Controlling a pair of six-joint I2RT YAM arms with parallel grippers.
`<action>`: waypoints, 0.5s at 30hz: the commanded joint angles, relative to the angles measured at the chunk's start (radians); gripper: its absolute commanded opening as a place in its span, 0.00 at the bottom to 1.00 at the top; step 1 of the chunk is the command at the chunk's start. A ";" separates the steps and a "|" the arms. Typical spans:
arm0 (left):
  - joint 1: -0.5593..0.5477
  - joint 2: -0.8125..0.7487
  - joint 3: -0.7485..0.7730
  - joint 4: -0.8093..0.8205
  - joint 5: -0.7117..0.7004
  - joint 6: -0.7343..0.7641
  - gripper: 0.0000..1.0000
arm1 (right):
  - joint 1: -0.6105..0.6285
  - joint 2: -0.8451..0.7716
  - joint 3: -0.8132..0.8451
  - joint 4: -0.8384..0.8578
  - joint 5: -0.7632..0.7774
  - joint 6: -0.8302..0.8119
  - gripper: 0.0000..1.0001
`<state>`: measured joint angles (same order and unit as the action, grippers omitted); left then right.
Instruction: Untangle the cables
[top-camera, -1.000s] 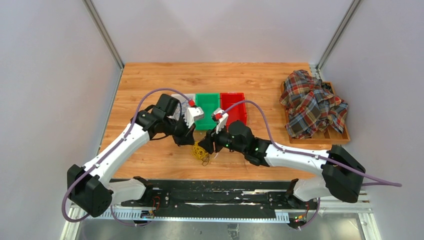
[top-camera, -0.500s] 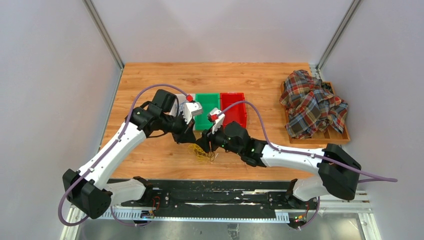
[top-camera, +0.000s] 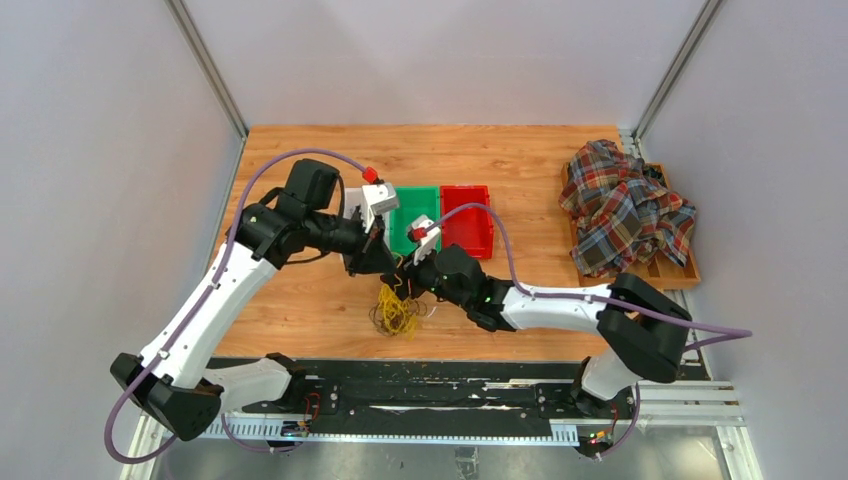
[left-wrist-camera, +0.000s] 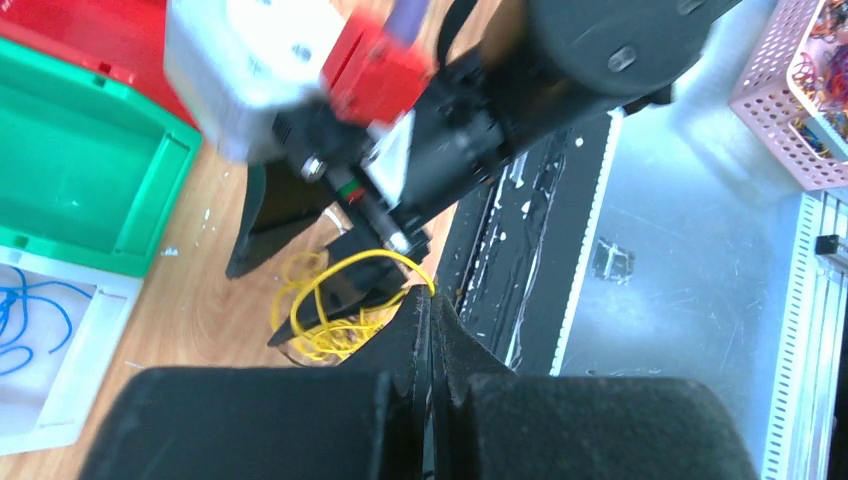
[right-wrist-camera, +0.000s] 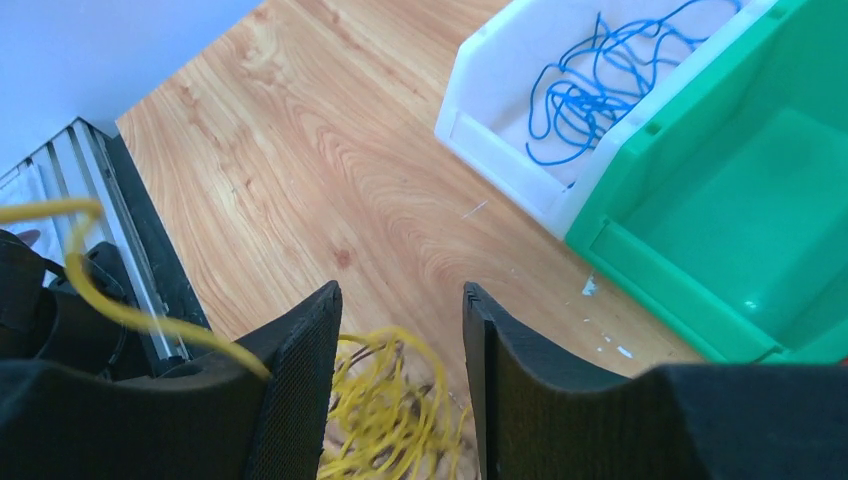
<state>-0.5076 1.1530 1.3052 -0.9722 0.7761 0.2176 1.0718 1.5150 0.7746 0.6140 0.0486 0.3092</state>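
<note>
**Top external view.** My left tool (top-camera: 378, 262) and my right tool (top-camera: 402, 284) meet close together over the yellow cable tangle (top-camera: 395, 312). The tangle lies on the table (top-camera: 500, 150), near the green bin (top-camera: 420, 205) and the red bin (top-camera: 465, 215). Strands rise from the pile toward both tools.

**Left wrist view.** My left tool is fully closed. Its tips pinch a single yellow strand (left-wrist-camera: 385, 253), which loops back down into the tangle.

**Right wrist view.** My right tool stands about half open, with bare wood showing between the jaws. The tangle, with a few dark strands mixed in, sits low in the gap. One yellow strand crosses the outside of a finger. I see nothing clamped.

**Progress.** A blue cable (right-wrist-camera: 585, 95) already lies in the white bin (right-wrist-camera: 500, 150), so I judge that colour sorted. No cable shows in the visible part of the green bin. The yellow and dark strands are not yet separated, and this is the bulk of the work left.
</note>
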 joint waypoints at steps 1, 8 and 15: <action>-0.011 -0.010 0.065 -0.007 0.054 -0.018 0.01 | 0.008 0.053 0.010 0.087 -0.013 0.036 0.48; -0.011 -0.020 0.220 -0.017 -0.039 0.035 0.01 | 0.008 0.076 -0.093 0.101 0.032 0.075 0.48; -0.011 -0.007 0.408 -0.016 -0.241 0.145 0.01 | 0.008 0.085 -0.134 0.073 0.115 0.094 0.46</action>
<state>-0.5129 1.1526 1.6192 -0.9962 0.6598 0.2890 1.0718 1.5902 0.6582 0.6807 0.0898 0.3813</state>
